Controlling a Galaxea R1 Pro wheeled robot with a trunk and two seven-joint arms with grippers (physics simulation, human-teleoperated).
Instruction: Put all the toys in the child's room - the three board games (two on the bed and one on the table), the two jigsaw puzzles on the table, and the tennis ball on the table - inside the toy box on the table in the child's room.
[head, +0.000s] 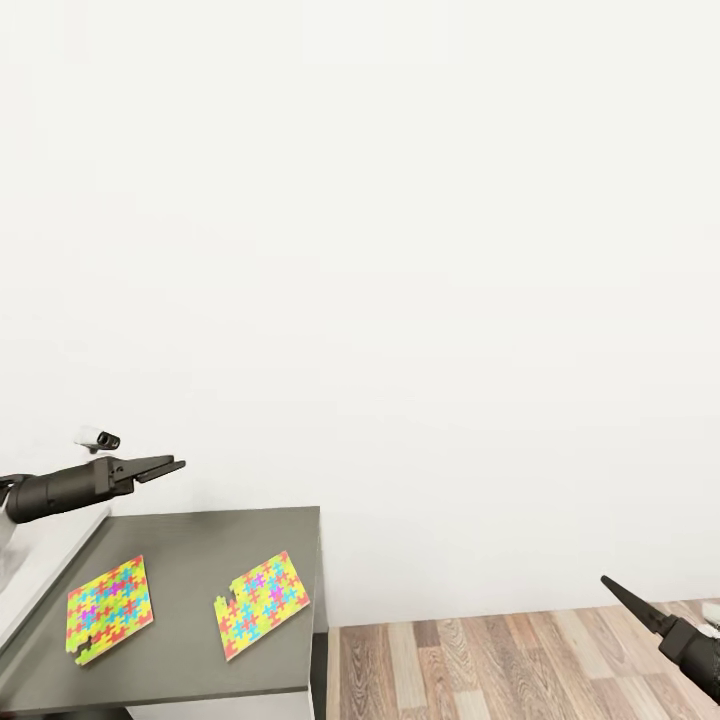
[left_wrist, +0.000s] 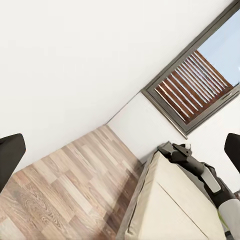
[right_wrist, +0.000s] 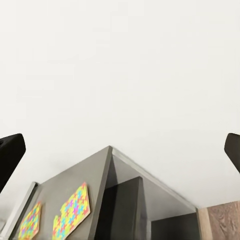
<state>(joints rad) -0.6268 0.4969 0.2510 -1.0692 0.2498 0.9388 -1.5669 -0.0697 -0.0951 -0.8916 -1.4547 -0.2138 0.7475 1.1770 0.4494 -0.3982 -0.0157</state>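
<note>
Two jigsaw puzzles lie flat on the dark grey end section of the table (head: 200, 540): one at the left (head: 110, 608), the other (head: 263, 604) near the right edge. The right wrist view shows the same table (right_wrist: 102, 175) and both puzzles (right_wrist: 31, 222) (right_wrist: 75, 207) from the side. My left gripper (head: 165, 466) hovers above the table's back left, open and holding nothing, its fingers (left_wrist: 10, 157) wide apart. My right gripper (head: 615, 590) hangs over the floor right of the table, open, fingers (right_wrist: 10, 155) spread. The bed (left_wrist: 170, 200) appears in the left wrist view.
A plain white wall fills the space behind the table. Wood flooring (head: 520, 660) lies to the right of the table. The paler, higher desk top (head: 50, 570) borders the dark section on the left. A window with slatted blinds (left_wrist: 192, 87) is above the bed.
</note>
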